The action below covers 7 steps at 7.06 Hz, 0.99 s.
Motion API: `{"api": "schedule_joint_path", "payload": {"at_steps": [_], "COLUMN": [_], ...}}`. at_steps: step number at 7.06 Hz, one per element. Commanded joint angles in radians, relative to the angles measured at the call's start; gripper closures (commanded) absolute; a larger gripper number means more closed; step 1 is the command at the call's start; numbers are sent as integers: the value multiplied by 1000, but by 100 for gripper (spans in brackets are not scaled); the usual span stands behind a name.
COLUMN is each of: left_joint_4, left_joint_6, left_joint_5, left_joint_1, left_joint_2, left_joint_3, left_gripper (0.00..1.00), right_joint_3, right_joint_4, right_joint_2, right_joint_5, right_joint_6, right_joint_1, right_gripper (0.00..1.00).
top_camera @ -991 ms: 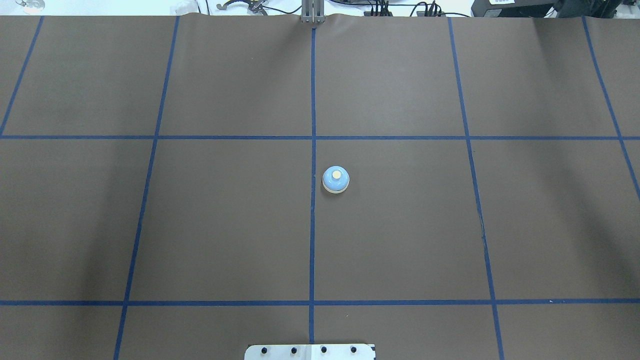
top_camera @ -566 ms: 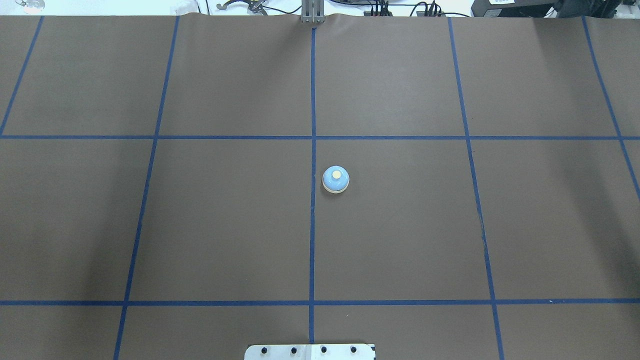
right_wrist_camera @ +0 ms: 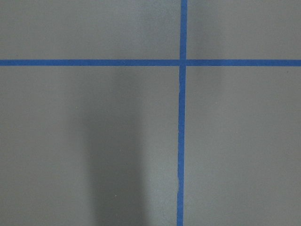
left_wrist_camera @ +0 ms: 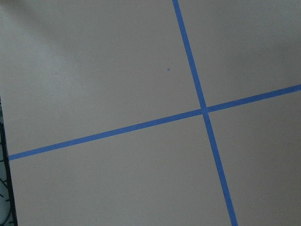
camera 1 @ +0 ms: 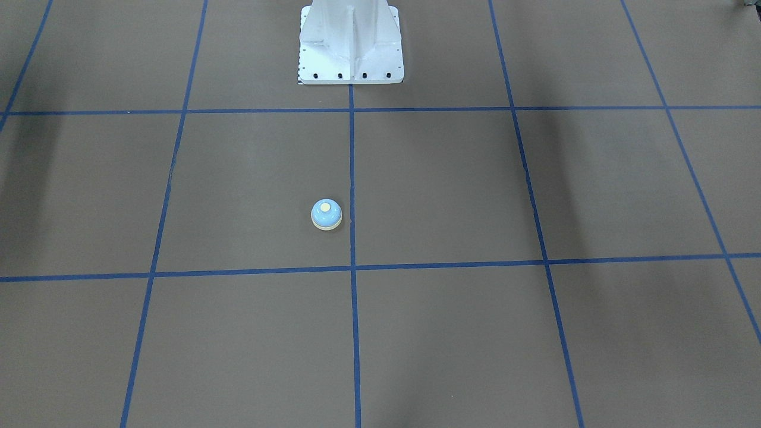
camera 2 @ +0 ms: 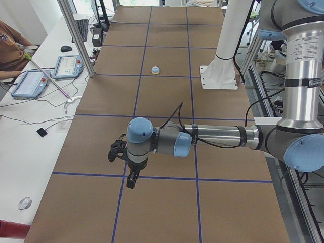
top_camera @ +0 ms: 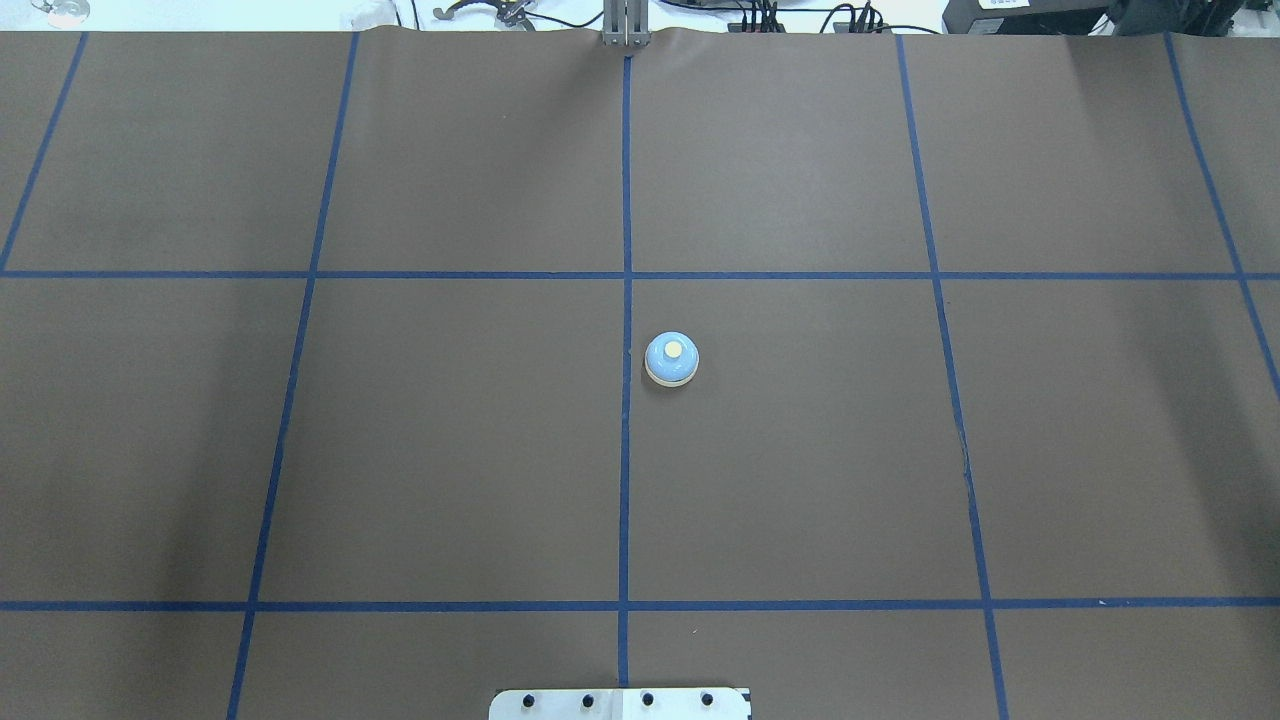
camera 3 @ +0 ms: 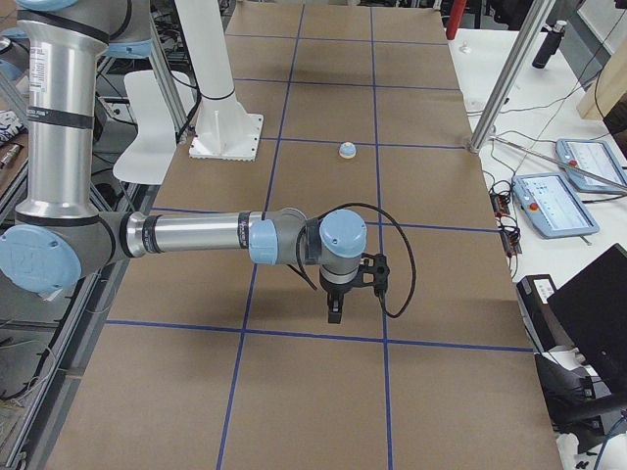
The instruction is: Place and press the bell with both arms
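Observation:
The light-blue bell [top_camera: 671, 359] with a cream button stands upright on the brown mat, just right of the centre tape line. It also shows in the front view [camera 1: 326, 214], the left side view [camera 2: 156, 70] and the right side view [camera 3: 347, 149]. My left gripper [camera 2: 130, 181] hangs over the mat far from the bell, near the table's left end. My right gripper [camera 3: 333, 313] hangs over the mat near the right end, also far from the bell. I cannot tell whether either is open or shut. Both wrist views show mat and tape, the left one also the table's edge and things beyond it.
The white pedestal base [camera 1: 351, 41] stands at the robot's edge of the table. Blue tape lines [top_camera: 626, 300] divide the brown mat [top_camera: 450, 450] into squares. Tablets and cables [camera 2: 71, 66] lie on the white bench beyond the far edge, where a person sits.

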State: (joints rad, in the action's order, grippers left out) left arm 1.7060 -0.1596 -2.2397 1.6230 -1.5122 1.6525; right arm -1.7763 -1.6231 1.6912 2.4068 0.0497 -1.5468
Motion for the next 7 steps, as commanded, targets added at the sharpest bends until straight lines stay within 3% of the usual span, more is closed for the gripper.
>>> {"api": "schedule_joint_path", "payload": {"at_steps": [1,7], "left_joint_4": [0,3], "left_joint_6": [2,63], "left_joint_5": [-1,-3], "left_joint_1": [0,-8], "left_joint_2": [1,1], "left_joint_3": [0,3], "left_gripper": [0,0], "right_joint_3": [3,5], "right_joint_4": [-3,-4], "right_joint_2": [-5,-5], "right_joint_5": [2,2], "right_joint_6": [-1,1], "right_joint_1": [-1,-3], "right_gripper": [0,0]}}
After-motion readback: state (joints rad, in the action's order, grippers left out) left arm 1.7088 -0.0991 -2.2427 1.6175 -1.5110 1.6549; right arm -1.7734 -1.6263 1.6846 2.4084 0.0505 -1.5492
